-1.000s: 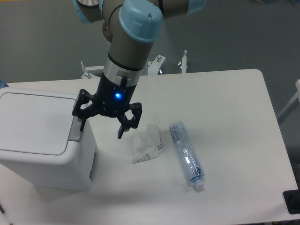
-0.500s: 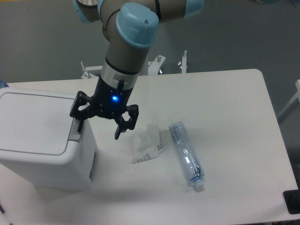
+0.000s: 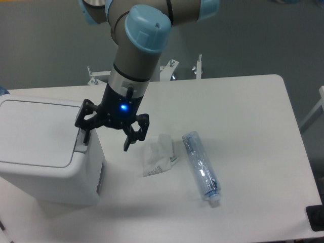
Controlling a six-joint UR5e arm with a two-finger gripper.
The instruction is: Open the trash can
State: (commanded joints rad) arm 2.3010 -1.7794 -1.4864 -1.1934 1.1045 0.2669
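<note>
Camera view, fixed and looking down on your white worktop (image 3: 243, 101): the trash can (image 3: 43, 147) sits at the nine o'clock edge of the frame, its flat lid shut and lying level. The grey push tab (image 3: 80, 143) is on the lid's three o'clock side, facing the middle of the worktop.

Your gripper (image 3: 107, 134) hangs from the arm that comes in from twelve o'clock, a blue light glowing on its body. Its fingers are spread wide and hold nothing. One finger (image 3: 84, 126) lies right at the push tab, at the can's upper three o'clock edge; whether it is actually pressing on the tab you cannot tell from this angle. The other finger (image 3: 132, 137) hangs over bare worktop between the can and a crumpled white wrapper (image 3: 159, 156).

That wrapper lies just at three o'clock of the gripper, near the middle of the worktop. Just beyond it, again toward three o'clock, a clear plastic bottle (image 3: 201, 167) lies on its side, cap end pointing to about five o'clock. The two are close but apart. Both sit well clear of the trash can.
</note>
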